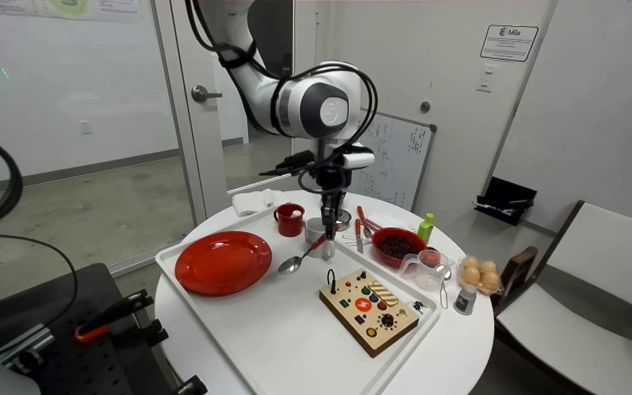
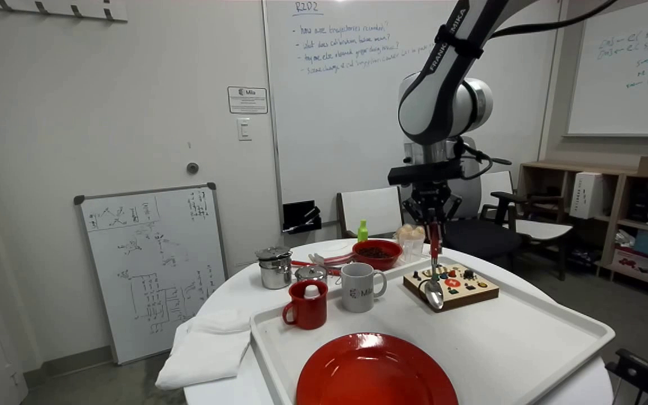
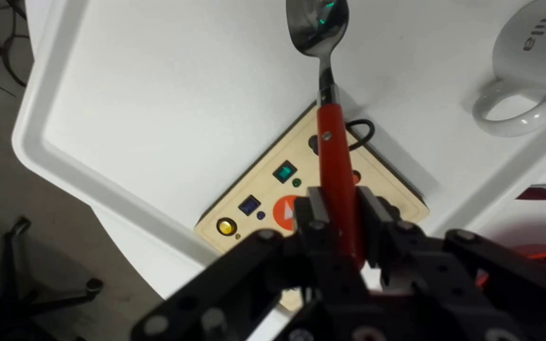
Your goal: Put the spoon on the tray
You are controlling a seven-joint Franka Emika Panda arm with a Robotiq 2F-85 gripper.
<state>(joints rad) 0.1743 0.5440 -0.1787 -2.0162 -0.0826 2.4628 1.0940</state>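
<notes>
The spoon has a slim red handle and a shiny metal bowl. It shows in both exterior views point(image 1: 291, 265) point(image 2: 434, 247) and in the wrist view point(image 3: 332, 137). My gripper point(image 1: 329, 233) is shut on its red handle, and both fingers touch it in the wrist view point(image 3: 339, 196). The spoon hangs tilted, bowl down, above the white tray point(image 1: 277, 329). In an exterior view, its bowl appears in front of the wooden board, and the gripper point(image 2: 435, 222) is above it. I cannot tell whether the bowl touches the tray. The handle's end is partly hidden between the fingers.
On the tray stand a red plate point(image 1: 223, 263), a red cup point(image 2: 308, 312), a grey mug point(image 2: 358, 292) and a wooden board with coloured buttons point(image 1: 371, 312). Beyond the rim are a red bowl point(image 1: 390, 258), a measuring cup point(image 1: 428, 271), eggs point(image 1: 480, 274) and cutlery point(image 1: 359, 236).
</notes>
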